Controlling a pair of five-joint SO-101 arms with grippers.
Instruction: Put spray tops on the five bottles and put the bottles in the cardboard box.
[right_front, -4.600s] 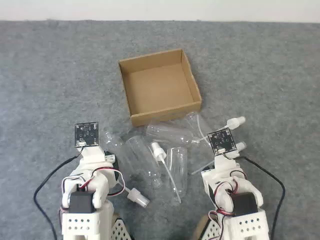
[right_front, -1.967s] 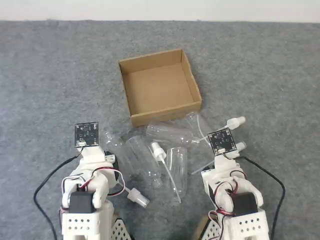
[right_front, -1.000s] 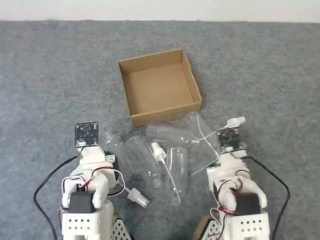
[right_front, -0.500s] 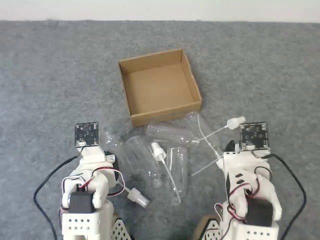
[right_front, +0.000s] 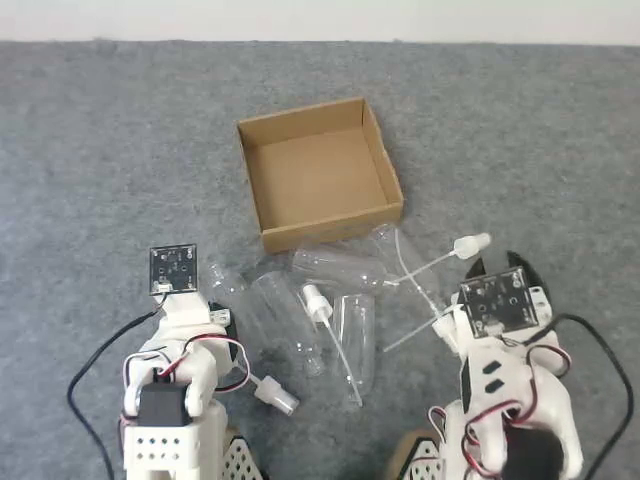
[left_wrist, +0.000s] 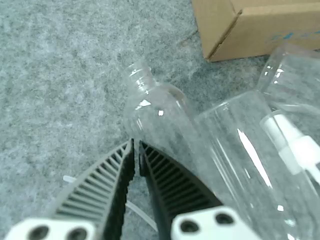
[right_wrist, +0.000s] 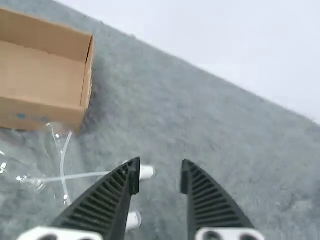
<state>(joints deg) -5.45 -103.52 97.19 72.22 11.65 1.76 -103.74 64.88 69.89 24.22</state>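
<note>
The left gripper has its fingers closed beside a bottle. The right wrist view shows the right gripper with fingers spread, near a spray top.

Five bottles, five spray tops, one box

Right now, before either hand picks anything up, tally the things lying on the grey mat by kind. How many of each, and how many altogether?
Clear bottles: 5
Spray tops: 5 in sight
Cardboard box: 1
Total: 11
</note>
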